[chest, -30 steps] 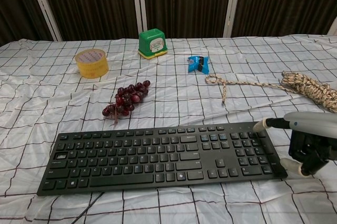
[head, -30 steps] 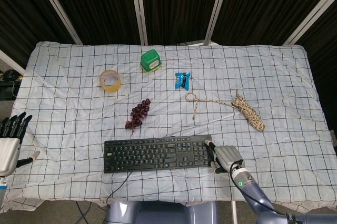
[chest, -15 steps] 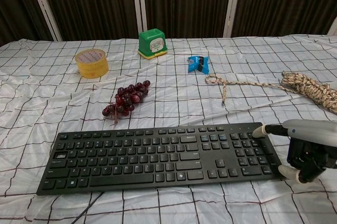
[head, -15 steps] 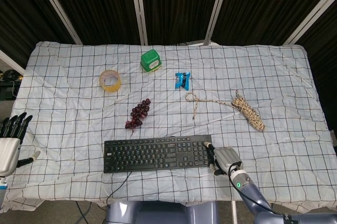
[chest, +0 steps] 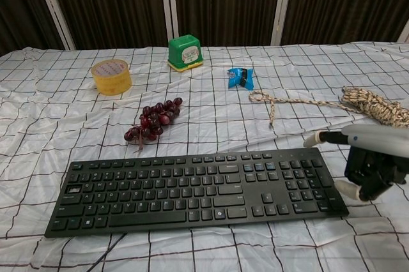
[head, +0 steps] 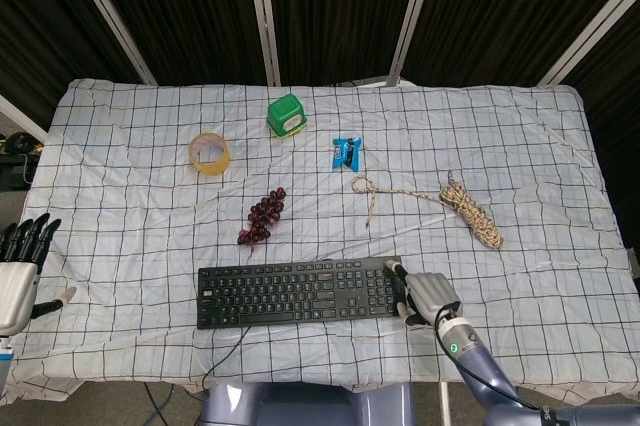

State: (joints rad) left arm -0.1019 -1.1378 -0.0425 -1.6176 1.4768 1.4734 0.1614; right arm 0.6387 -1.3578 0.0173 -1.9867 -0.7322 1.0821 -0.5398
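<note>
A black keyboard point(head: 295, 293) point(chest: 192, 186) lies near the front edge of the table, its cable running off the front. My right hand point(head: 430, 296) point(chest: 370, 157) is at the keyboard's right end, one finger reaching past the far right corner and the thumb low by the right edge. Its fingers are apart and nothing sits in them; I cannot tell whether it touches the keyboard. My left hand point(head: 20, 266) hangs off the table's left edge with its fingers straight and apart, holding nothing. It does not show in the chest view.
On the checked cloth point(head: 120, 206) sit a roll of yellow tape point(head: 209, 152), a green box point(head: 286, 114), a blue packet point(head: 346, 152), a bunch of dark grapes point(head: 262, 216) and a coiled rope point(head: 470, 208) behind my right hand.
My right hand shifted slightly at the keyboard's right end, first down toward the front corner, then back up. The keyboard and left hand stayed put.
</note>
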